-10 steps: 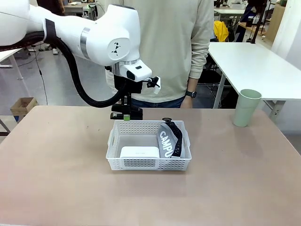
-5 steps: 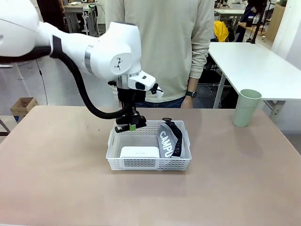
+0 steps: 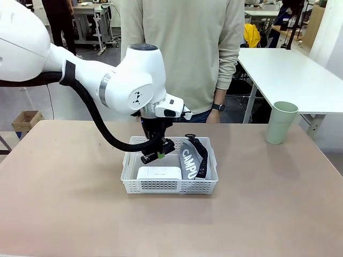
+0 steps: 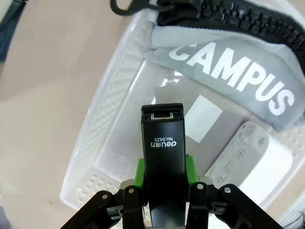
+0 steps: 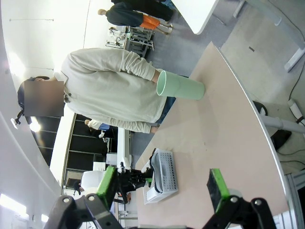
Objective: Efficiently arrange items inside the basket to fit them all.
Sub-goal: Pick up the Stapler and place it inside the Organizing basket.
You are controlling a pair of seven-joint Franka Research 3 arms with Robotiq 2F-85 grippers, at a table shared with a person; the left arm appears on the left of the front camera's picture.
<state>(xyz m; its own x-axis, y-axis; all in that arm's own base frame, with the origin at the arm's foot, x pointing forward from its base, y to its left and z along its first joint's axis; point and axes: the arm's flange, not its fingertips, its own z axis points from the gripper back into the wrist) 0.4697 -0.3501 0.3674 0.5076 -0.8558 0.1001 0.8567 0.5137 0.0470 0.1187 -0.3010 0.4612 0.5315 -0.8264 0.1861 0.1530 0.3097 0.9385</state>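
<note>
White lattice basket sits mid-table, unmoved from a second ago, as do the grey CAMPUS pouch leaning in its right half and the white device flat at front left. The left gripper has come down and forward from behind the far rim and now hangs tilted over the basket's left interior, above the device.

From the front, its black fingers blend with the load. The left wrist view settles it: the green pads are clamped on the small black stapler. Whether the stapler touches the basket floor cannot be told. The pouch's lettering is cut short from the front but complete in the wrist view.

The pale green cup stands well apart at far right. The right gripper is spread wide with nothing between its fingers.
</note>
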